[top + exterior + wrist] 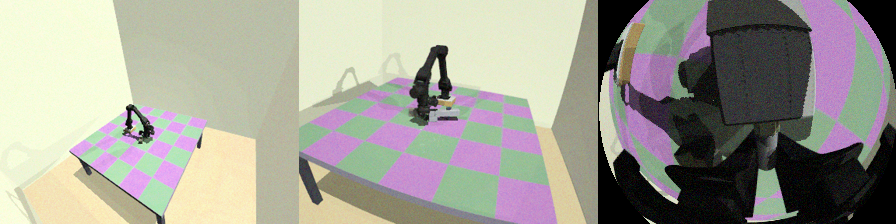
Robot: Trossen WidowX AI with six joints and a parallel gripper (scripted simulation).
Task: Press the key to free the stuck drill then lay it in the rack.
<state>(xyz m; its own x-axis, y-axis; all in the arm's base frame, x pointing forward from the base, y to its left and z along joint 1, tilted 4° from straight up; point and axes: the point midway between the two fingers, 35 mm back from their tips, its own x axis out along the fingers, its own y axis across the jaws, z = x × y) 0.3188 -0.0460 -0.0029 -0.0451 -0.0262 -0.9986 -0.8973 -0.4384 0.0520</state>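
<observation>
nearly closed, the claw (129, 128) (445, 97) (762, 132) is clamped on a slim grey cylindrical piece (767, 150). its fingertips stand a narrow gap apart, beneath a dark block (763, 75) in the wrist view.

My claw (129, 127) (444, 97) (762, 132) and my arm (138, 113) (423, 74) are black. The desk (143, 158) (475, 157) (837, 47) wears a checkerboard of purple and green squares, with a dark grey edge and dark legs (86, 166) (311, 183). Before my wrist, a block (760, 75) is charcoal; the shank (768, 150) under it is grey. Tan colours the floor (226, 167) (541, 136); one wall (54, 58) (474, 47) is pale cream-green, another (202, 58) (577, 97) greyer.
</observation>
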